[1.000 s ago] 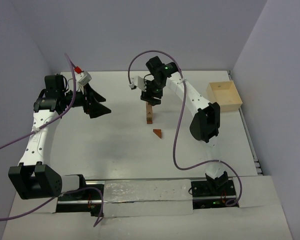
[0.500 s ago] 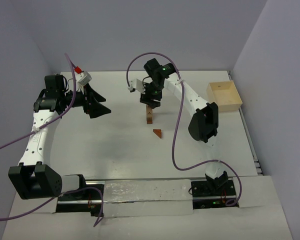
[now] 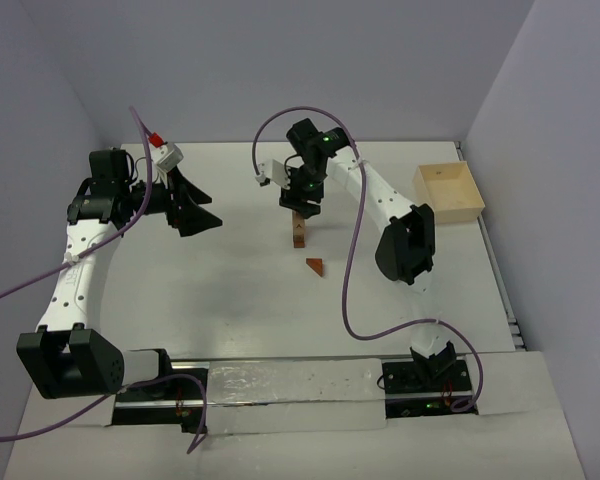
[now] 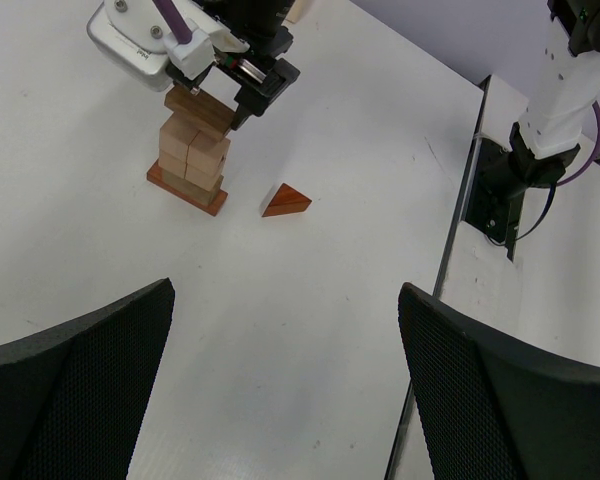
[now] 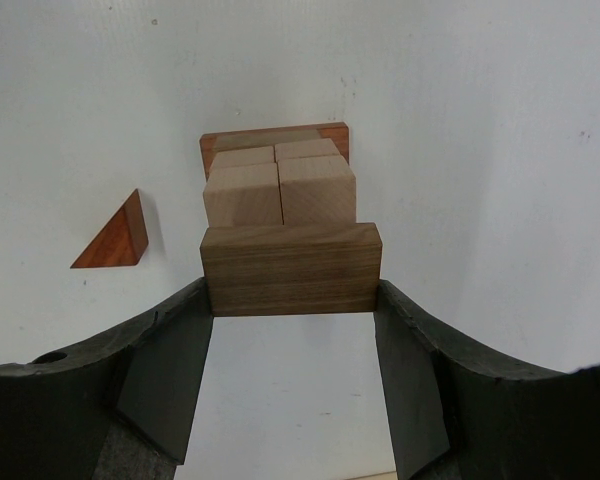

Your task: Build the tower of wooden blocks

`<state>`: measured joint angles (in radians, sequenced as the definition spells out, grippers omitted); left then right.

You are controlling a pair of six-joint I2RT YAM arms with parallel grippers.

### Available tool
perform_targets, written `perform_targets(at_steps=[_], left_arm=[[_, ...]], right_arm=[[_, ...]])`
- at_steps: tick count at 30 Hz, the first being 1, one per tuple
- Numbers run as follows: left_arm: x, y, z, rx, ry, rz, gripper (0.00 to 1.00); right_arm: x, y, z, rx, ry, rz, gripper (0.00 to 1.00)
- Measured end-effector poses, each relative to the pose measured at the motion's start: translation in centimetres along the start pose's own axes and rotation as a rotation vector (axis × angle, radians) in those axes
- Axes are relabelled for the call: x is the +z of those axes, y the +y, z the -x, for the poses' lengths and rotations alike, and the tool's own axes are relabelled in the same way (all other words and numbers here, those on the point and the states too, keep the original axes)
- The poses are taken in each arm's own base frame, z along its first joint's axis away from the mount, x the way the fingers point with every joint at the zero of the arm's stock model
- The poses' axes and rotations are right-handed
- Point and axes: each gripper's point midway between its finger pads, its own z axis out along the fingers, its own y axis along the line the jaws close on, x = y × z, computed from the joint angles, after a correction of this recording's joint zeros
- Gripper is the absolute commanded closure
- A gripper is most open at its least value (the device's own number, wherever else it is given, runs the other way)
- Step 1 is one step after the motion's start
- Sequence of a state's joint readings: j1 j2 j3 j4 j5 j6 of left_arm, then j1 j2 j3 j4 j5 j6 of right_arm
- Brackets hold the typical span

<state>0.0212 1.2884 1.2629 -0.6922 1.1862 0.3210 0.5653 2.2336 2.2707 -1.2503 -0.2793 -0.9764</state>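
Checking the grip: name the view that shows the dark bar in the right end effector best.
Right wrist: the dark bar fills the centre, whole face clear, pinched by the right end effector. Left wrist shows it small, partly covered. From the top camera, the arm hides it.

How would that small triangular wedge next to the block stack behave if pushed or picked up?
The triangular wedge looks like solid wood, so probably stiff and light. It rests on a flat face on the table, so a push would likely slide it, not roll it. Its sloped faces might slip out of an end effector's pinch.
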Motion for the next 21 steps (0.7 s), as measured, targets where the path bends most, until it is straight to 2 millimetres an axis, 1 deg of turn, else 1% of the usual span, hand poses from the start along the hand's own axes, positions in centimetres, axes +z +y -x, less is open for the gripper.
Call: perform_targets(at_steps=[11, 21], left_arm=[[0.0, 0.0, 0.0, 0.001, 0.0, 0.0, 0.01], [0.0, -0.1, 0.0, -0.001, 0.002, 0.0, 0.01]], right_arm=[[0.3, 0.3, 0.3, -0.011, 0.007, 0.004, 0.49], [1.9, 0.6, -0.2, -0.006, 0.031, 0.031, 0.44]])
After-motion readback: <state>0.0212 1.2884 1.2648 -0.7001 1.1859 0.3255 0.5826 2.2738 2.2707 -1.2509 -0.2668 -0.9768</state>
